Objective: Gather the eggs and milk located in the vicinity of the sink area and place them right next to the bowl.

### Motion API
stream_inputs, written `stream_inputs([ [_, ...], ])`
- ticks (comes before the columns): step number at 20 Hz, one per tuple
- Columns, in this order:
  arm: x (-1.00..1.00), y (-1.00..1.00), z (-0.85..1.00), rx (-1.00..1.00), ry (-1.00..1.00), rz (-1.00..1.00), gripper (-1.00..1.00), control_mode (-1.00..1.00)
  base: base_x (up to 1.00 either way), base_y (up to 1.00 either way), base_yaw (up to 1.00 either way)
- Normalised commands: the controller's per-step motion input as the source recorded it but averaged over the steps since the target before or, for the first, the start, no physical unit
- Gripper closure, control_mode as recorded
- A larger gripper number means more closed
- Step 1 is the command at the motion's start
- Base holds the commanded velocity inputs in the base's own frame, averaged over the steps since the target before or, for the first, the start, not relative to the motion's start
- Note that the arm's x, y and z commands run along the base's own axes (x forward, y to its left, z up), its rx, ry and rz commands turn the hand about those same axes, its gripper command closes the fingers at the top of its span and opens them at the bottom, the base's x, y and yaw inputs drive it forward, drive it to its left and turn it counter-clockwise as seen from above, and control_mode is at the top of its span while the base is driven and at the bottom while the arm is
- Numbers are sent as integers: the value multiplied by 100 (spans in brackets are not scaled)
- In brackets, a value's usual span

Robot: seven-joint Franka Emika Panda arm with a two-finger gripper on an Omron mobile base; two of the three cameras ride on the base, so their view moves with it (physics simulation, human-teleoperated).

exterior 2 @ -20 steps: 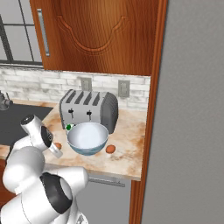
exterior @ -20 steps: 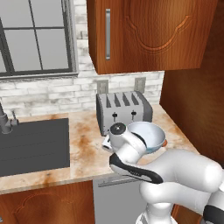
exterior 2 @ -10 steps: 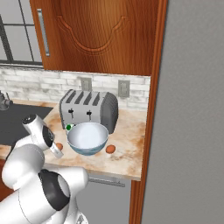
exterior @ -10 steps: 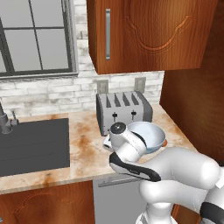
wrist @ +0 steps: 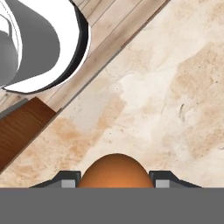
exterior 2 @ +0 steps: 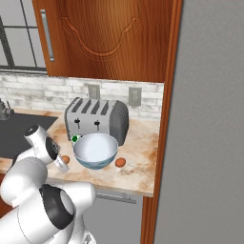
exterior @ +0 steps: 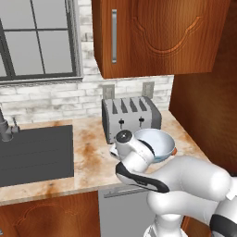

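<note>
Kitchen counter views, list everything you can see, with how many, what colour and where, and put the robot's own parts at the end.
bowl: one, pale blue-white, on the counter in front of the toaster.
eggs: two, orange-brown; one on the counter right of the bowl, one between the finger tips, left of the bowl.
milk: one, green cap showing, tucked between bowl and toaster.
toaster: one, silver, four slots, against the brick wall.
sink: one, dark grey, left end of the counter.
faucet: one, grey, behind the sink.
counter: one, marbled beige.
cabinets: brown wood, above the counter.
gripper: one, dark finger tips, shut on an egg.
</note>
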Motion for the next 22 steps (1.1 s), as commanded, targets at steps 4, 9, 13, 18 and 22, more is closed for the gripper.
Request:
stream_inputs([
  [4,0,-18,0,0,-2,-6,100,-100,0,0,0],
  [9,4,-9,-5,0,-2,-5,100,-100,0,0,0],
  [13,9,-8,-8,0,-1,-4,100,-100,0,0,0],
  [18,16,-5,-9,0,0,-4,100,-100,0,0,0],
  [22,20,0,-9,0,0,-3,100,-100,0,0,0],
])
